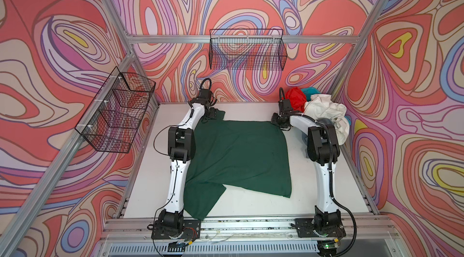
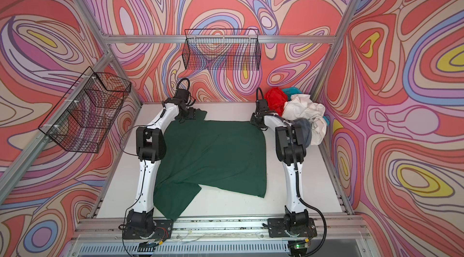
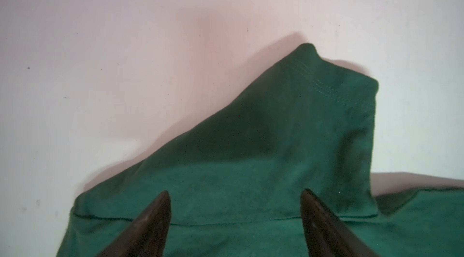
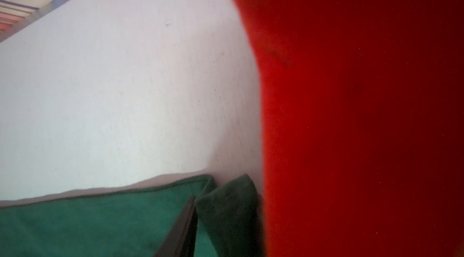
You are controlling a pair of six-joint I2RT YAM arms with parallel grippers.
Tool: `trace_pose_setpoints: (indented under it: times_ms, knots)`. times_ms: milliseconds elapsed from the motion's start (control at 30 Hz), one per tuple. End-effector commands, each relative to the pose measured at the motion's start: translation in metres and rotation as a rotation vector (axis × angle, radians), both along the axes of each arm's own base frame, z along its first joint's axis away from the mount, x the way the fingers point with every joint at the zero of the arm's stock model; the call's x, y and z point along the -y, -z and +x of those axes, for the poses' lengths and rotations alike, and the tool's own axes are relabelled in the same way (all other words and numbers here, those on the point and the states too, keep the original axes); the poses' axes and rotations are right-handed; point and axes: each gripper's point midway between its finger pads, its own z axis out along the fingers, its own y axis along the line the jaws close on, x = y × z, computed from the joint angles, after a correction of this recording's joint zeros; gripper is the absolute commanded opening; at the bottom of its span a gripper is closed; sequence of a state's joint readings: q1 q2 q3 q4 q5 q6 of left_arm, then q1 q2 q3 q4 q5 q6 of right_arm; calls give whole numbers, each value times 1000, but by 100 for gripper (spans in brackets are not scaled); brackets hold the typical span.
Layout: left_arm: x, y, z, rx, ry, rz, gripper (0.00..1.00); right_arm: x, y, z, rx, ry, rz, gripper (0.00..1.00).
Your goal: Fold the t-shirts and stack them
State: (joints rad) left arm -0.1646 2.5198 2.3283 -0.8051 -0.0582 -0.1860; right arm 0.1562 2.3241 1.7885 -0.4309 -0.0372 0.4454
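Table: the white table [image 1: 251, 208] is carrying all the cloth and both arms; bare board is showing ahead of the left fingers [image 3: 155, 218] in the left wrist view.
Green shirt: the green shirt [image 1: 238, 155] is lying spread on the table in both top views, reaching from the left fingers across to the right gripper. Its far sleeve is lying directly under and ahead of the left fingers, with the hem stitching facing up. Its far right corner is folding up against the right finger [image 4: 185, 218].
White shirt: the white shirt [image 1: 326, 110] is lying crumpled on top of the pile, on the outer side of the right fingers.
Red shirt: the red shirt [image 1: 296, 99] is bulging just beside the right fingers and is filling one whole side of the right wrist view.
Grey shirt: the grey shirt [image 2: 302, 127] is showing from under the white one, behind the right arm.
Basket: the turquoise basket [image 1: 309, 91] is showing only as a rim behind the pile.
Left gripper: the left gripper [image 3: 234, 194] is hovering low over the sleeve, its fingers standing wide apart, gripping nothing.
Right gripper: the right gripper [image 1: 277, 122] is sitting at the shirt's far right corner. Only one finger is showing, so I cannot tell if it is pinching the cloth.
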Motion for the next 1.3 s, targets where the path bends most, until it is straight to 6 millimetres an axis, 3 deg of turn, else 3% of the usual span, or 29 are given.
trace_pose_setpoints:
  times_ms: [0,133,267,433,500,567,767,833,1067,1267]
  knots:
    - [0,14,-9,-65,25,-7,59,-7,-4,-8,-10,-31,33,30]
    - [5,15,-9,-74,36,-28,37,-13,-10,-5,6,-53,65,20]
    - [6,16,-7,-73,38,-33,30,-15,-16,-2,17,-55,72,14]
    - [2,12,-3,-60,27,-13,30,-16,-19,-2,23,-55,80,12]
    - [-10,9,-2,-47,-14,43,42,-15,-19,-2,24,-53,78,11]
    - [-25,7,1,-31,-49,89,45,-15,-18,-4,17,-53,76,10]
    - [-64,15,-4,-72,-160,6,50,-13,-16,-9,9,-55,67,8]
    - [-66,17,-6,-85,-155,-34,52,-14,-16,-10,11,-55,69,8]
    - [-77,25,-22,-105,-162,-16,77,-16,-11,-11,4,-59,89,8]
    - [-93,28,-31,-106,-153,36,85,-16,-12,-13,5,-64,84,6]
